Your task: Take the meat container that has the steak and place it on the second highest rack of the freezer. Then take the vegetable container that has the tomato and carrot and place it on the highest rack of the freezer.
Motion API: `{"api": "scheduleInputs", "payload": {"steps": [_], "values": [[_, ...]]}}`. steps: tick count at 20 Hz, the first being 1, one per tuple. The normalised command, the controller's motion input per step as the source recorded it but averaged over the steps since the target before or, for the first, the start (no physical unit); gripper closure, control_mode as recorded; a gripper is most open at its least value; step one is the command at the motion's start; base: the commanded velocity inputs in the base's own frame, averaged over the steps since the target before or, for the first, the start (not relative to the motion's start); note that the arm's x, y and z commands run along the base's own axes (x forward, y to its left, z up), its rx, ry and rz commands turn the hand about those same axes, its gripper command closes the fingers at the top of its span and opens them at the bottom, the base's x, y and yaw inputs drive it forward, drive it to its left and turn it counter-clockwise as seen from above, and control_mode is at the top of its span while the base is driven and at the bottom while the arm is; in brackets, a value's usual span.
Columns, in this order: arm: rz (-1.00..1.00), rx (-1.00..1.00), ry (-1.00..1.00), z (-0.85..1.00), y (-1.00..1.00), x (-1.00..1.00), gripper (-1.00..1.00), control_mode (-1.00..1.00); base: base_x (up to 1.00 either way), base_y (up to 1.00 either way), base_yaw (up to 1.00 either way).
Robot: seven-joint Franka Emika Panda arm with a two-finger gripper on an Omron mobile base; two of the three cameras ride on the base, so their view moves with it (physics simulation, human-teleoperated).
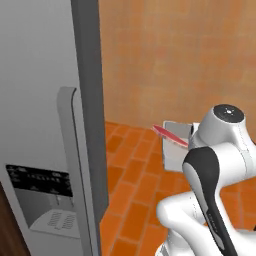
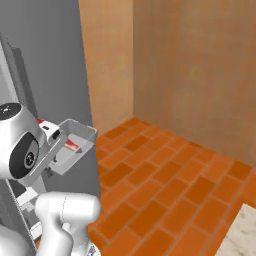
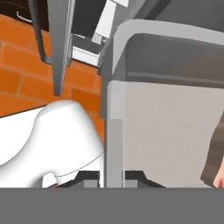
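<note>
Look to the brick floor (image 1: 135, 175) first: orange-red tiles with paler joints, spreading from 6 o'clock up toward the middle of both base views. Above it, from about 12 to 3 o'clock in the left base view, you have the tan wall (image 1: 185, 55), plain and mottled. In the right base view the same wall folds into a corner (image 2: 133, 60) near 12 o'clock, one face running left, the other right. At 5 o'clock of that view, you can see a pale marbled slab (image 2: 242, 235) cutting into the floor at the frame's edge.
</note>
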Motion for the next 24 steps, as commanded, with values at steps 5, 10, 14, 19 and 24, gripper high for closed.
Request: {"api": "scheduleInputs", "payload": {"steps": [5, 10, 14, 19, 24], "values": [[0.00, 0.00, 0.00, 0.00, 0.00, 0.00, 1.00, 1.00, 0.89, -0.24, 0.33], [0.00, 0.00, 0.00, 0.00, 0.00, 0.00, 1.00, 1.00, 0.42, -0.04, 0.53], [0.00, 0.00, 0.00, 0.00, 0.00, 0.00, 1.00, 1.00, 0.33, -0.16, 0.61], [0.00, 0.00, 0.00, 0.00, 0.00, 0.00, 1.00, 1.00, 0.26, -0.31, 0.60], [0.00, 0.00, 0.00, 0.00, 0.00, 0.00, 1.00, 1.00, 0.38, -0.58, 0.55]]}}
